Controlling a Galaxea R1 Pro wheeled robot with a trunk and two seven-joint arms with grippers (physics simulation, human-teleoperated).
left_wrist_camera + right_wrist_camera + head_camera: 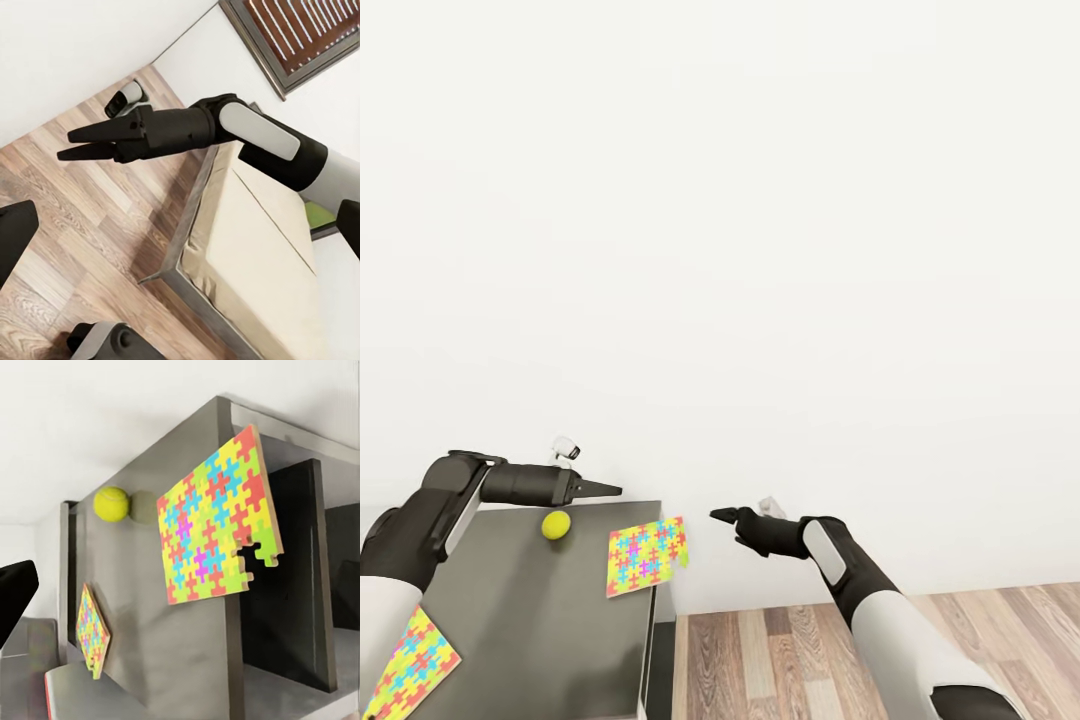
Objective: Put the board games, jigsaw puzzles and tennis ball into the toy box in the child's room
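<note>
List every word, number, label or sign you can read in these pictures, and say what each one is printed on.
None: no readable text.
Two jigsaw puzzles: coloured pieces only, no print.
Tennis ball: plain, no logo visible.
Table, bed: bare surfaces, no labels.

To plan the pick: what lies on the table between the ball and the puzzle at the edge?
Nothing: bare table between ball and puzzle, in head view.

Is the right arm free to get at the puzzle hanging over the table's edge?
Probably yes: the right gripper hovers beside the table, and only open air shows between it and the overhanging jigsaw puzzle.
</note>
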